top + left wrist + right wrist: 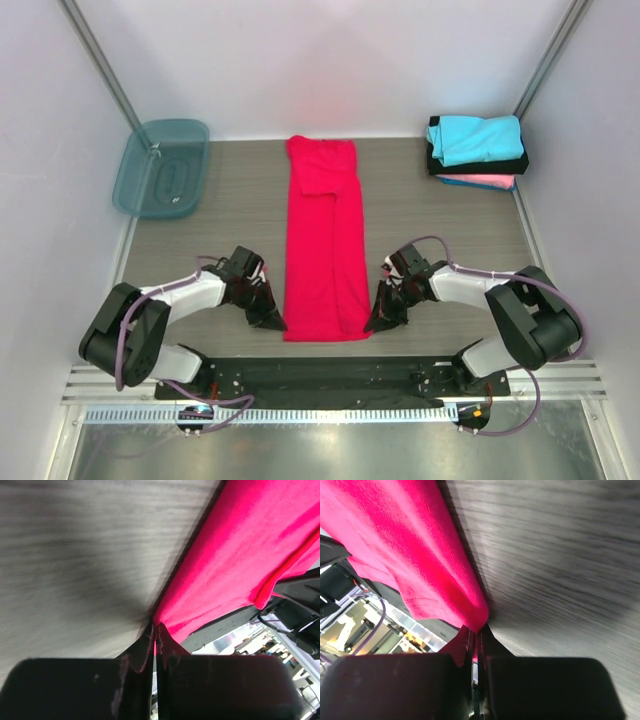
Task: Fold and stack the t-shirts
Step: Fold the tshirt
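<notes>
One worktop (230,200): grey wood-grain; it carries all that follows
red t-shirt (325,240): folded into a long narrow strip down the middle; one end far, the other at the near edge between the two arms
teal bin (162,168): far left corner, by the wall; well apart from the strip
folded stack: far right corner; cyan t-shirt (478,137) on top; black t-shirt (480,165) under it; pink t-shirt (490,181) beneath that
left fingers (272,320): pressed together, pinching the strip's near left corner
right fingers (377,322): pressed together, pinching its near right corner

i found no readable text, label, brand, number or sign in any of my views.
</notes>
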`<state>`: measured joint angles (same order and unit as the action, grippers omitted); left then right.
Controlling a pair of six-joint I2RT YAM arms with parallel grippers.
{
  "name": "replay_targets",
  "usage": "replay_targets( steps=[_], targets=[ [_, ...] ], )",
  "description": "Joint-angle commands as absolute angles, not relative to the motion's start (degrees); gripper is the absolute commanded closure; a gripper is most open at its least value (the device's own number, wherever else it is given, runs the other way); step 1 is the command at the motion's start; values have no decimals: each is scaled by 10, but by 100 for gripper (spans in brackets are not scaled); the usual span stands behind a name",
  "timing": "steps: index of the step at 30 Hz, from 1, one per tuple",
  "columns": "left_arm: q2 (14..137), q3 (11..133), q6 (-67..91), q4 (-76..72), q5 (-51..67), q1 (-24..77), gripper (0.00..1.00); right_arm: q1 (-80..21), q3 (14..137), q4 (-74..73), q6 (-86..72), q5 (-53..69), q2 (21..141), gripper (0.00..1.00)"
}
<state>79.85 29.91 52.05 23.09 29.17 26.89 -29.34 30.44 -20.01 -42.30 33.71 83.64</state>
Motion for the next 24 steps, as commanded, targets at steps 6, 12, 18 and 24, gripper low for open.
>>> replay_targets(
  steps=[6, 12, 18, 24],
  targets=[
    [730, 397, 436, 335, 281, 223, 100, -269, 387, -286, -332, 306, 795, 99],
    [743, 472, 410, 318, 290, 207, 100, -236, 485, -283, -279, 313, 822, 99],
    [789, 531, 403, 298, 284, 191, 100, -219, 574, -272, -261, 320, 862, 99],
    [864, 603, 401, 258, 272, 154, 100, -169, 657, -231, -256, 322, 934, 99]
  ],
)
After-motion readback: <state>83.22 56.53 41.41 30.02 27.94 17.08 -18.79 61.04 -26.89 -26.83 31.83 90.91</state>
